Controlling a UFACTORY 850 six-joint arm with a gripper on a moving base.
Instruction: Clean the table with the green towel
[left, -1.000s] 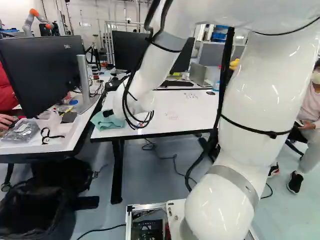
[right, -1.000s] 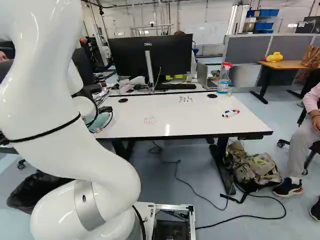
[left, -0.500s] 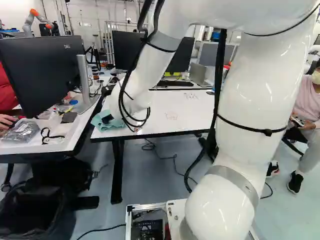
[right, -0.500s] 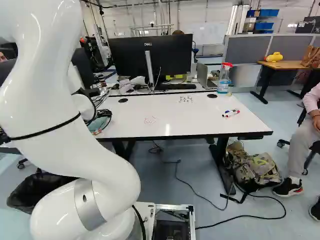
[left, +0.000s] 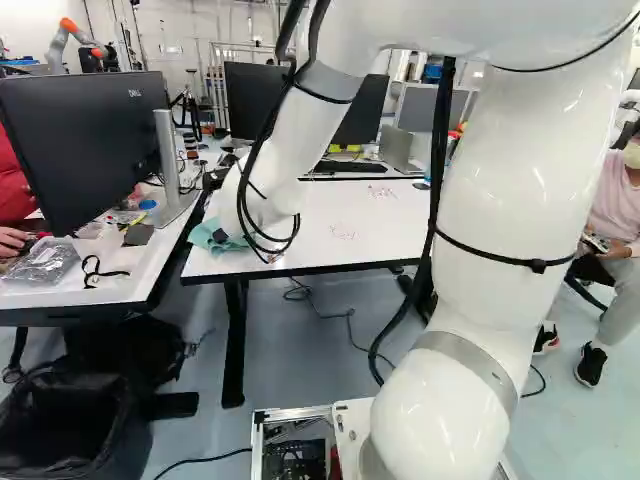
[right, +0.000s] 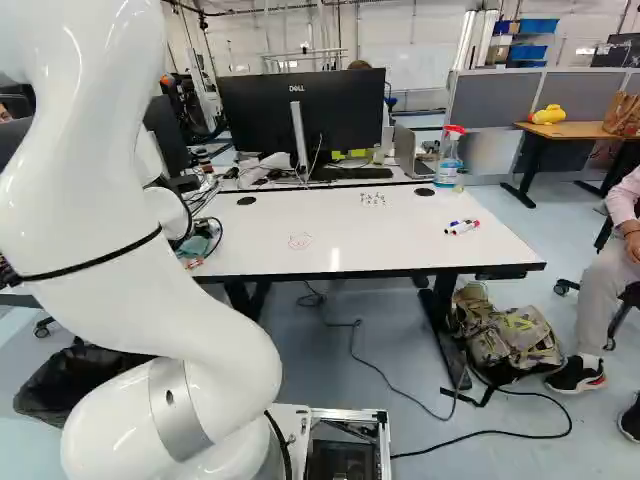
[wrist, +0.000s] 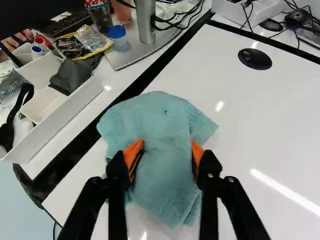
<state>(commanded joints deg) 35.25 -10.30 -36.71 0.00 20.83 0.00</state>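
My gripper (left: 220, 236) is low over the near left corner of the white table (right: 270, 262), partly hidden by the wrist and cables. In the wrist view the gripper (wrist: 165, 156) stands with its orange pads pressed against the green towel (wrist: 162, 117) from two sides, the cloth bulging between them; it is shut on the towel. The towel lies crumpled on the tabletop close to the black edge. A faint red scribble (right: 300, 241) and a patch of dark marks (right: 372, 199) are on the table.
Beside the towel, a neighbouring desk holds a white tray (wrist: 75, 107), a blue-capped jar (wrist: 117, 35) and a monitor (left: 85, 150). Markers (right: 462, 227) and a spray bottle (right: 449, 158) stand or lie to the right. A backpack (right: 505, 335) is below. Another robot (left: 72, 38) is far off.
The arm has shifted slightly left and down, then stayed nearly still. The gripper's fingers have come together on the towel, which looks more bunched. The base has not moved.
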